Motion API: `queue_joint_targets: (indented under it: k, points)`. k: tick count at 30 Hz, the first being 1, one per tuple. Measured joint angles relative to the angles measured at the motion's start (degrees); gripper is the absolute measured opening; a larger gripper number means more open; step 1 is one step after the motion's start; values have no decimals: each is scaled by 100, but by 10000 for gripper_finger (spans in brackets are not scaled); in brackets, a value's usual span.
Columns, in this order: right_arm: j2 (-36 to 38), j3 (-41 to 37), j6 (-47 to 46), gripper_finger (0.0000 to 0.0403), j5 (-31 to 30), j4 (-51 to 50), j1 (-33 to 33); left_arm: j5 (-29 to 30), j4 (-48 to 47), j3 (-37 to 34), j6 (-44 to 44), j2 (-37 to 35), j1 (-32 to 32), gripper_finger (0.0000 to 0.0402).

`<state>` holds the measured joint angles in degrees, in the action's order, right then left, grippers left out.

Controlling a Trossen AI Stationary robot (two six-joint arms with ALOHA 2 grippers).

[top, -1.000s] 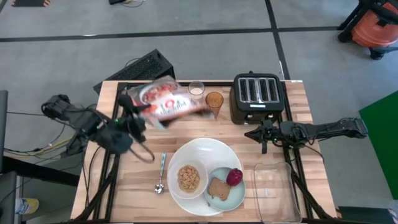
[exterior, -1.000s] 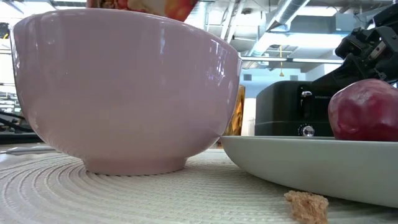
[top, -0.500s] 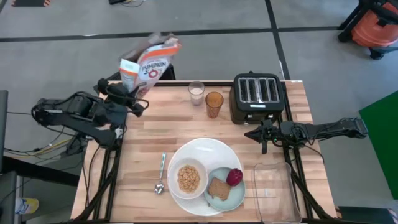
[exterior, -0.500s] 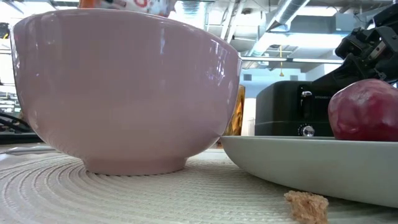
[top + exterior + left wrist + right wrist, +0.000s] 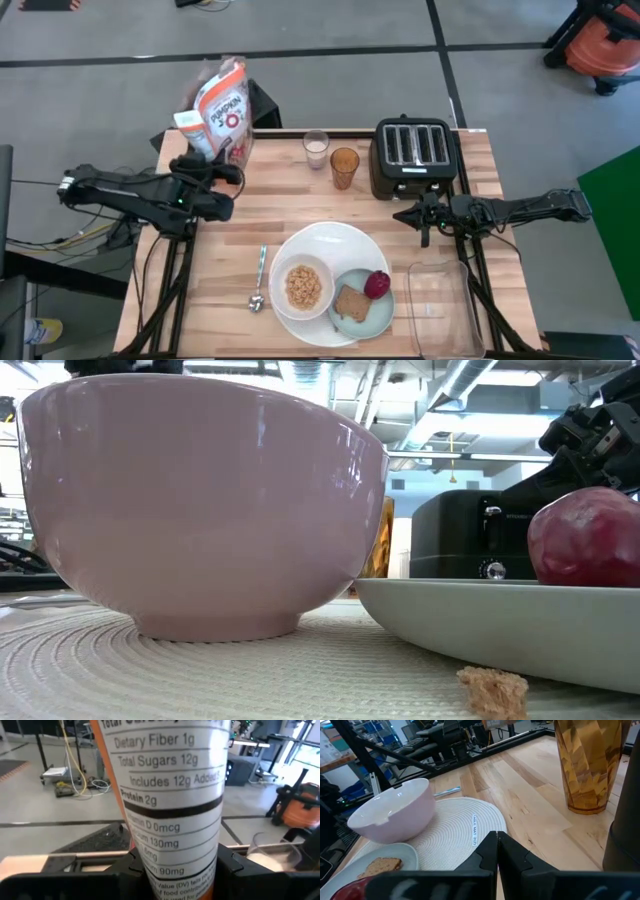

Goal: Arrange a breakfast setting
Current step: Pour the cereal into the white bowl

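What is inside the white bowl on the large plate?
From above, the white bowl holds brownish cereal pieces that cover most of its bottom. Whether milk lies under them cannot be seen. From table height, only the bowl's outer wall shows, so its contents are hidden there.

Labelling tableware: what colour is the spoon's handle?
Teal, on the spoon left of the large white plate; the high view shows it best.

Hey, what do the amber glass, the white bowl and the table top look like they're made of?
Amber glass: clear tinted glass or plastic, faceted and see-through; which one is unclear. White bowl: probably glazed ceramic, smooth and glossy with highlights. Table top: pale wood, with visible plank seams and grain.
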<state>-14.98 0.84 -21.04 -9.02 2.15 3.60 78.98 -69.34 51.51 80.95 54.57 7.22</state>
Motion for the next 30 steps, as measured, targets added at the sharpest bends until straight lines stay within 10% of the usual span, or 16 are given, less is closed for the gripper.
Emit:
queue_joint_targets:
  k: [30]
  points:
    - [1, 0, 0, 31, -2, -2, 0, -306, 1088, -2009, 1198, 26, -197, 121]
